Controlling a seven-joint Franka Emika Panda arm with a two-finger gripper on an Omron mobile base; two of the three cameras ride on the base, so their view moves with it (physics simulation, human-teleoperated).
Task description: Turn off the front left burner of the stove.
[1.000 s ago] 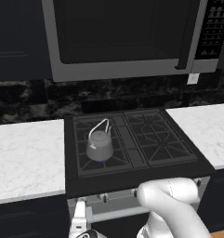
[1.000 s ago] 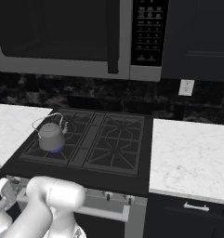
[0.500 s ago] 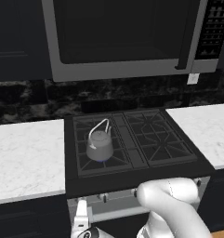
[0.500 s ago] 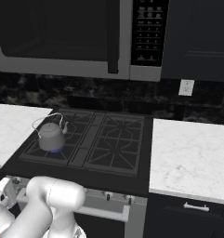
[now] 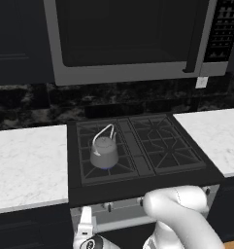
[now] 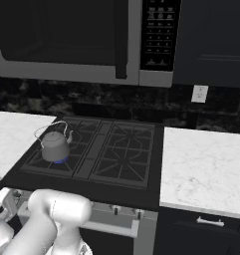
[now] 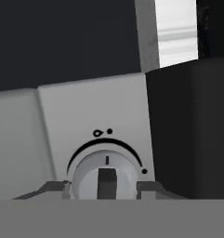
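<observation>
While the bluish flame glows under the grey kettle (image 5: 104, 151) on the black grate of the front left burner (image 5: 107, 165), the gripper (image 7: 103, 190) has closed in, its fingertips now straddling the round silver knob (image 7: 106, 173) on the stove (image 5: 138, 146) front, not visibly clamped; turning remains.

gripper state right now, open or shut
gripper: open, fingers on either side of the stove knob, not clamped on it.

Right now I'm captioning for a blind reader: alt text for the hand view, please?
A round silver knob on the stove front panel sits between the gripper jaws, one on each side. A black arc and small flame symbol curve above it.
</observation>
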